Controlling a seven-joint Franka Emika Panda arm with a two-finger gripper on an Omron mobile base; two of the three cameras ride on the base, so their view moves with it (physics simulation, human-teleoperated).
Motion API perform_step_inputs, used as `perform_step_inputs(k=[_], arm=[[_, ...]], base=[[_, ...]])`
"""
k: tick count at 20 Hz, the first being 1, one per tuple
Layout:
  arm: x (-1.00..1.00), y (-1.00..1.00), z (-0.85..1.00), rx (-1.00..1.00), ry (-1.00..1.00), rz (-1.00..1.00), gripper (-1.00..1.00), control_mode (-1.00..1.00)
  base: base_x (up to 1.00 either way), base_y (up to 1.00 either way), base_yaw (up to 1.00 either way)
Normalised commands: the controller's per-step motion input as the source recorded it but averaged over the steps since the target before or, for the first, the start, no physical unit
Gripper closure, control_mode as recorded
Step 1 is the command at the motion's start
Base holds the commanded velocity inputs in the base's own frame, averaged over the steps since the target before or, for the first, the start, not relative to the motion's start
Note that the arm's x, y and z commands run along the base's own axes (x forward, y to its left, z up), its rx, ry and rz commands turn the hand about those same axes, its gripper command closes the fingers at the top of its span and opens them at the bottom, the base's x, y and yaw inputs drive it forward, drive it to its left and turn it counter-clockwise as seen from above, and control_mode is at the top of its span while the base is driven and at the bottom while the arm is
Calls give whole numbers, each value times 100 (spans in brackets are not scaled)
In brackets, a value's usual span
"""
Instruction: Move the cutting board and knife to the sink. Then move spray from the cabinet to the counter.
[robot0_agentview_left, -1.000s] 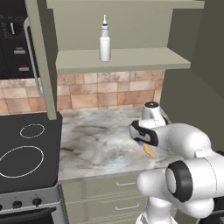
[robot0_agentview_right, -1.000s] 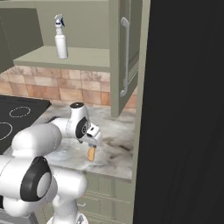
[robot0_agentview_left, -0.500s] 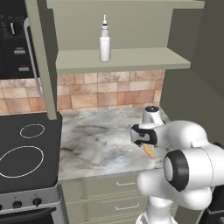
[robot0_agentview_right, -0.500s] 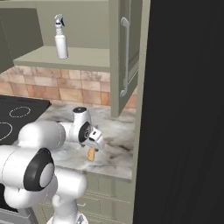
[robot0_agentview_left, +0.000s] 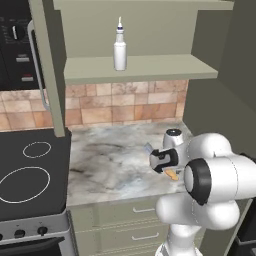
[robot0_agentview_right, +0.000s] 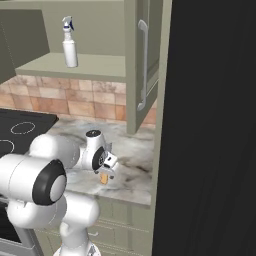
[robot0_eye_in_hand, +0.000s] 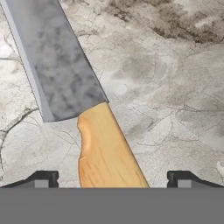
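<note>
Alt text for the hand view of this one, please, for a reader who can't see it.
Close, downward look at the knife lying flat on the grey-and-white marbled counter: its grey-blue blade runs to the upper left and its orange-tan handle comes down toward the camera. The open gripper stands over the handle, one dark fingertip on each side, not yet closed on it.

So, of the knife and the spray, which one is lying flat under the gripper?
The knife: it lies flat on the counter between the open gripper's fingertips, while the spray stands upright on the cabinet shelf.
</note>
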Motion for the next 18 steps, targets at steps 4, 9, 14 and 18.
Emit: perform_step_inputs(k=[4, 9, 14, 18], arm=[[0, 0, -46, 0, 0, 1, 100, -100], [0, 0, -41, 0, 0, 1, 100, -100], [-9, 2, -12, 0, -3, 1, 100, -100], [-14, 13, 51, 0, -13, 0, 100, -100]], base=[[0, 0, 0], [0, 0, 0], [0, 0, 0], [0, 0, 0]])
